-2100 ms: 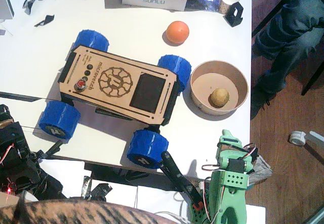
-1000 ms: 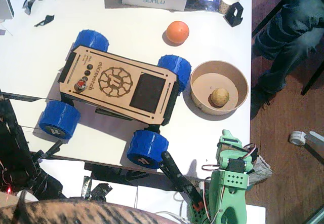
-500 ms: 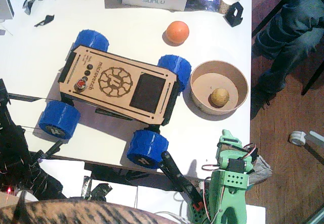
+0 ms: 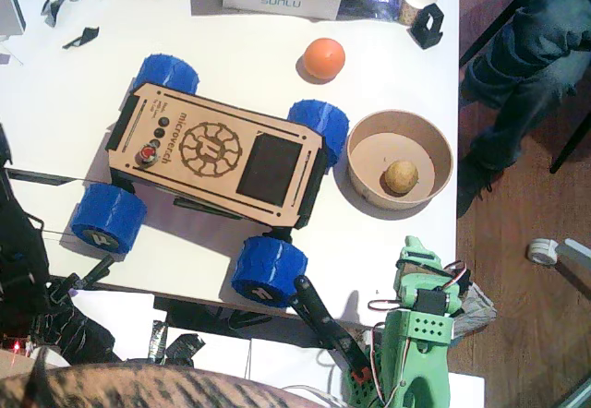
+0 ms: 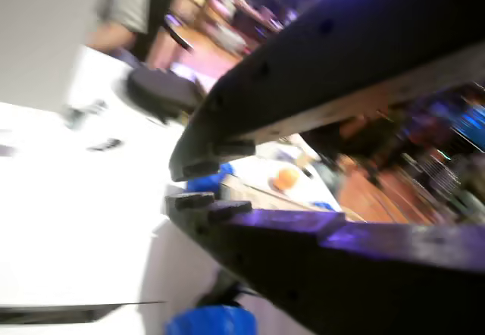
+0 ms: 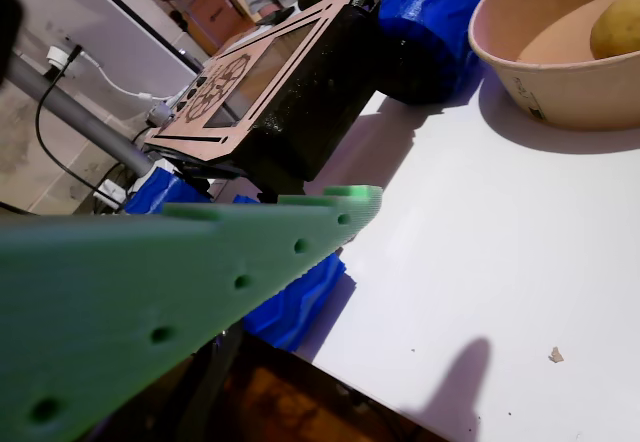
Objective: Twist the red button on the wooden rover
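Left tool (image 5: pixel 178 187): black, seen in a wrist view as two toothed jaws nearly pressed together, only a sliver between the tips, nothing pinched. In the fixed view I find only the dark left arm (image 4: pixel 23 251) at the picture's left edge, low beside the counter, its tip hard to make out.

Right tool (image 4: pixel 309 299): green jaws on the green right arm (image 4: pixel 416 353), parked at the near counter edge below the bowl. In a wrist view one green jaw fills the foreground and a second shows only at the top edge; I read it as spread, holding nothing. I judge this arm idle.

The wooden rover (image 4: pixel 217 154): flat on the white counter (image 4: pixel 249 66), angled, round gear-like emblem up. The red button (image 4: pixel 146 157) sits at the deck's left end, beside the row of black buttons, well apart from both tools. It faces the left arm, so I judge that arm is the one to reach it; the twist is not yet begun.

Beyond: orange ball (image 4: pixel 324 58) behind the rover; tan bowl (image 4: pixel 439 145) to its right holding a potato (image 4: pixel 400 176).

Room: cluttered far edge, wooden floor on the right, a seated person's legs (image 4: pixel 517 66).
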{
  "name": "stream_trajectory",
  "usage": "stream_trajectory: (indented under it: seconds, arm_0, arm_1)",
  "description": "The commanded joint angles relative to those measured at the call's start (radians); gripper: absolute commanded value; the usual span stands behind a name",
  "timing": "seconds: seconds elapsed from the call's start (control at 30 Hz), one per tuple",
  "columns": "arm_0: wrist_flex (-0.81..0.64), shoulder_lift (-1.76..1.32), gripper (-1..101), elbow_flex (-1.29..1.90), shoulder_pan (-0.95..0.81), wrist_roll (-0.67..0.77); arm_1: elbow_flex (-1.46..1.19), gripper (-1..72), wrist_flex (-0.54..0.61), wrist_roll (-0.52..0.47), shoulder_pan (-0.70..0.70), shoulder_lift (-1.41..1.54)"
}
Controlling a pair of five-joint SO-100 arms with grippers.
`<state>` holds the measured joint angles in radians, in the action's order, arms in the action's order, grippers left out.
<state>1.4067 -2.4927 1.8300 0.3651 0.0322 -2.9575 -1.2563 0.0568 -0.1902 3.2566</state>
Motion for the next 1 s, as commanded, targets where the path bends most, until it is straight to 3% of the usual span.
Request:
stream_trajectory:
  seconds: [0.0,0.4,0.7,0.83,0.97]
  arm_0:
    - [-0.012,0.018,0,-0.020,-0.114,-0.012]
    - [-0.061,0.247,0,-0.020,-0.459,0.000]
    - [-0.170,0.445,0,-0.029,-0.575,-0.014]
    - [-0.143,0.560,0,-0.127,-0.615,-0.015]
    - [-0.028,0.724,0,-0.328,-0.658,-0.015]
  arm_1:
    - [0.006,20.4,0.005,0.000,0.005,-0.005]
    - [0.006,20.4,0.005,0.000,0.005,-0.005]
    - [0.006,20.4,0.005,0.000,0.005,-0.005]
    - [0.006,20.4,0.005,0.000,0.005,-0.005]
    - [0.006,20.4,0.005,0.000,0.005,-0.005]
